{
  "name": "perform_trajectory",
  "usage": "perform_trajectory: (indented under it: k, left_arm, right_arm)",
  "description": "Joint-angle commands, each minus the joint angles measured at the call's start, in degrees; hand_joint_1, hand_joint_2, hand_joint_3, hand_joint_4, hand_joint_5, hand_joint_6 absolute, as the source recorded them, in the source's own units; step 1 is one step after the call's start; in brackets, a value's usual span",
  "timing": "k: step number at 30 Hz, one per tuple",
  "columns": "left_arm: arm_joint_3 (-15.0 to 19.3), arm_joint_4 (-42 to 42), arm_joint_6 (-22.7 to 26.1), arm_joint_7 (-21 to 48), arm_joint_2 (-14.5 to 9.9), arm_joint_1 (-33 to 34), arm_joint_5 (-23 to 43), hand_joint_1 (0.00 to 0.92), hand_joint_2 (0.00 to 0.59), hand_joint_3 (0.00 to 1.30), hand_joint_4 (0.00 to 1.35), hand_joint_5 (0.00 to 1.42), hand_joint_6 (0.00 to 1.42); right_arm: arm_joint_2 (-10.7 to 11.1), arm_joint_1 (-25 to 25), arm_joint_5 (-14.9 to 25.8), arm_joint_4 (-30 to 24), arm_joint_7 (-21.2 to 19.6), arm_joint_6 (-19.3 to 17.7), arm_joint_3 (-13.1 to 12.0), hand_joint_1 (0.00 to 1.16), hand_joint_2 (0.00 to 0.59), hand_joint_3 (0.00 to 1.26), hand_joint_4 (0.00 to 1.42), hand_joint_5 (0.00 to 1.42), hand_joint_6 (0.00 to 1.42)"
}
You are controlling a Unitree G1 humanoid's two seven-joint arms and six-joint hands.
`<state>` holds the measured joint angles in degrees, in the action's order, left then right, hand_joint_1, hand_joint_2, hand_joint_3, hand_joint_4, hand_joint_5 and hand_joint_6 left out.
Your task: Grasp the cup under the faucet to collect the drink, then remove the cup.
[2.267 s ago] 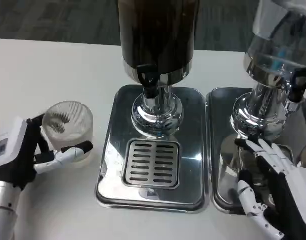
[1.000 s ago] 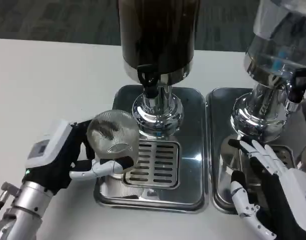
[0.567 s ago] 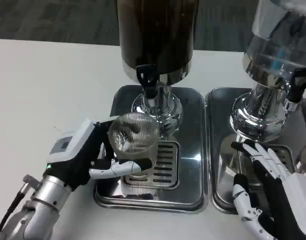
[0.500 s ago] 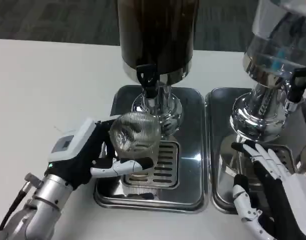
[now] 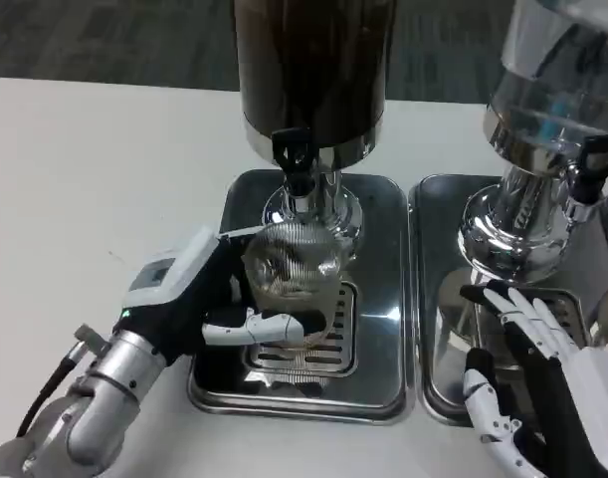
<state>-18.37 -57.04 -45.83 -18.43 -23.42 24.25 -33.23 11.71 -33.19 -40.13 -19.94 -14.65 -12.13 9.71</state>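
A clear ribbed cup (image 5: 296,269) is gripped by my left hand (image 5: 199,304), with the thumb wrapped across its front. The cup stands over the slotted grate (image 5: 318,339) of the steel drip tray (image 5: 368,393), just below the black faucet (image 5: 294,159) of the dark drink dispenser (image 5: 311,70). No liquid flow shows. My right hand (image 5: 532,373) hovers with fingers spread over the second tray (image 5: 438,299) on the right, holding nothing.
A second dispenser with a clear tank (image 5: 557,100) and chrome base stands at the right, its black tap (image 5: 594,164) near the frame edge. The white table (image 5: 95,179) stretches to the left.
My left hand has carried the cup from the table on the left rightward onto the drip tray, ending under the faucet. The right hand has barely moved.
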Motion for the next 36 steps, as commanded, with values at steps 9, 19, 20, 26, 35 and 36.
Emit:
perform_trajectory:
  k: [9, 19, 20, 26, 35, 36]
  left_arm:
    - [-0.3, 0.6, 1.1, 1.9, -1.4, -0.2, 0.5, 0.177, 0.068, 0.37, 0.36, 0.57, 0.77]
    - [-0.2, 2.0, -0.1, 2.3, -3.5, -1.2, 0.7, 0.167, 0.054, 0.35, 0.31, 0.45, 0.57]
    - [-0.2, 2.2, -0.3, 2.2, -3.6, -1.3, 0.7, 0.166, 0.053, 0.35, 0.31, 0.45, 0.56]
    - [-0.4, 3.8, -0.5, 1.0, -4.3, -2.4, 0.0, 0.125, 0.028, 0.24, 0.14, 0.27, 0.42]
    - [-0.6, 4.4, -2.0, 4.5, -4.7, -2.9, 1.6, 0.087, 0.009, 0.12, 0.0, 0.09, 0.33]
    - [-0.5, 4.6, -2.2, 4.9, -4.7, -2.9, 1.8, 0.087, 0.009, 0.1, 0.0, 0.06, 0.3]
  right_arm:
    - [0.1, 1.2, 1.5, 1.0, 0.0, -0.5, -0.3, 0.19, 0.531, 0.19, 0.09, 0.06, 0.11]
    - [0.4, 2.0, 1.7, 1.9, 0.0, -0.7, -0.3, 0.19, 0.531, 0.2, 0.09, 0.08, 0.13]
    - [0.5, 2.1, 1.5, 1.8, 0.0, -0.7, -0.3, 0.19, 0.531, 0.2, 0.09, 0.08, 0.13]
    - [0.5, 2.3, 1.7, 1.9, -0.2, -0.8, -0.6, 0.19, 0.531, 0.2, 0.09, 0.09, 0.13]
    - [0.5, 2.6, 2.2, 2.3, -0.3, -1.1, -0.8, 0.2, 0.528, 0.2, 0.09, 0.09, 0.13]
    - [0.5, 2.6, 2.1, 2.3, -0.3, -1.1, -0.7, 0.2, 0.527, 0.2, 0.09, 0.09, 0.13]
